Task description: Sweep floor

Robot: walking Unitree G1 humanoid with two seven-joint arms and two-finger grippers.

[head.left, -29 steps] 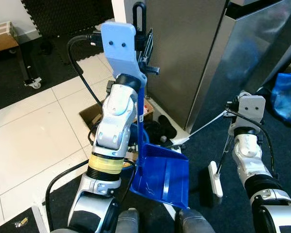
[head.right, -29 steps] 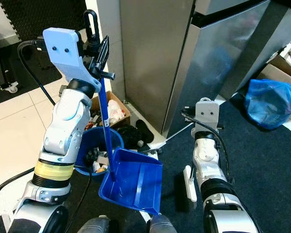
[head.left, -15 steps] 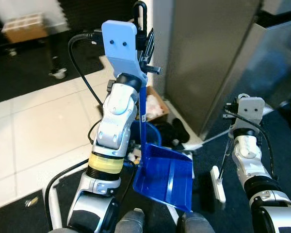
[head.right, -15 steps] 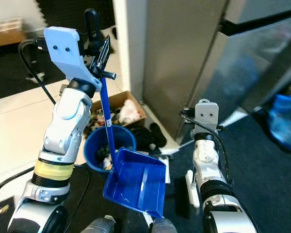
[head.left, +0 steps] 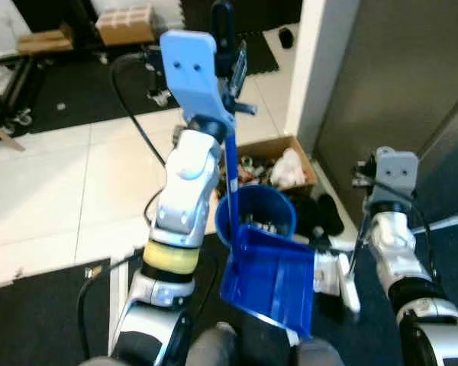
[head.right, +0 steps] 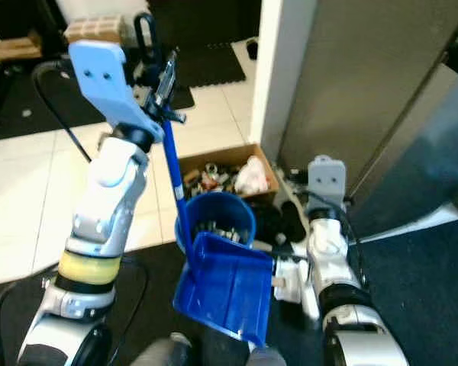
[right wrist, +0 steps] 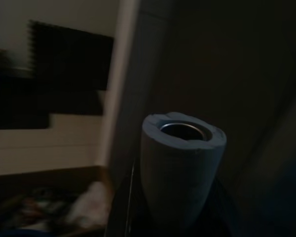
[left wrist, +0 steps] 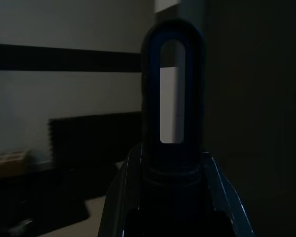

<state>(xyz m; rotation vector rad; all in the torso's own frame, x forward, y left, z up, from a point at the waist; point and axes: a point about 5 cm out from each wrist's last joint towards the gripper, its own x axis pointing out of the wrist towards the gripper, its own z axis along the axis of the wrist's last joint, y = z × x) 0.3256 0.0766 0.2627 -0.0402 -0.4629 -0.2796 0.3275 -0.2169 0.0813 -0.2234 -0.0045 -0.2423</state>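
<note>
My left gripper (head.left: 230, 55) is raised high and shut on the top of the blue dustpan's long handle (head.left: 230, 175). The handle's hanging loop (left wrist: 173, 98) stands up between its fingers. The dustpan's scoop (head.left: 273, 280) hangs low, just in front of a blue bucket (head.left: 261, 207) holding debris. My right gripper (head.left: 362, 177) is lower on the right and shut on the broom handle, whose pale end (right wrist: 182, 158) pokes out. The broom's white head (head.left: 343, 276) sits by the scoop's right side.
A cardboard box (head.left: 278, 156) of rubbish stands behind the bucket, against a white pillar (head.left: 320, 46) and a grey metal cabinet (head.left: 401, 76). Dark shoes (head.left: 326, 213) lie beside the bucket. White tiles (head.left: 53, 191) spread to the left, with black mats and another box (head.left: 126, 23) beyond.
The camera has swung left, so the scene has slid right and the blue bag has left the picture. Both arms hold the same pose, still gripping dustpan and broom.
</note>
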